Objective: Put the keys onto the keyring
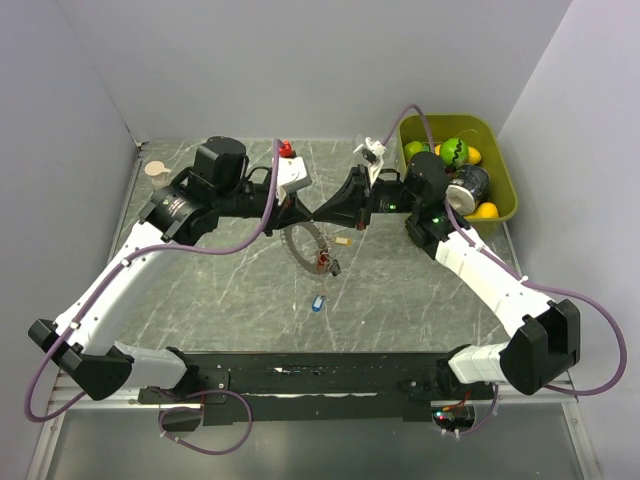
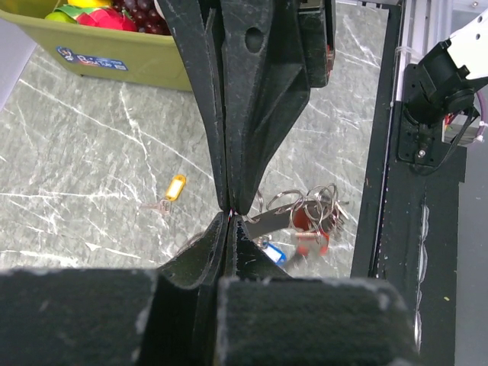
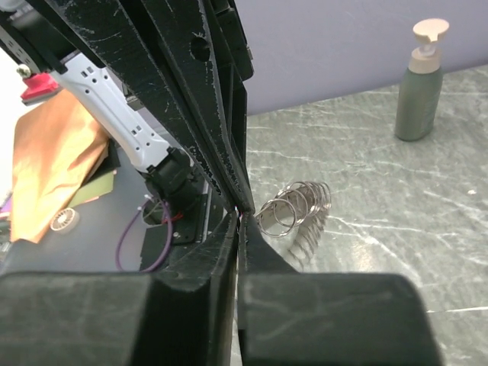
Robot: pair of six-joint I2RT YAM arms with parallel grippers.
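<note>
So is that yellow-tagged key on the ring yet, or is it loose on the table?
Loose. The yellow-tagged key lies by itself on the table, clearly apart from the keyring.

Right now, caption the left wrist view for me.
Tip to tip: left gripper and right gripper, both shut, holding the keyring; yellow-headed key alongside.
</note>
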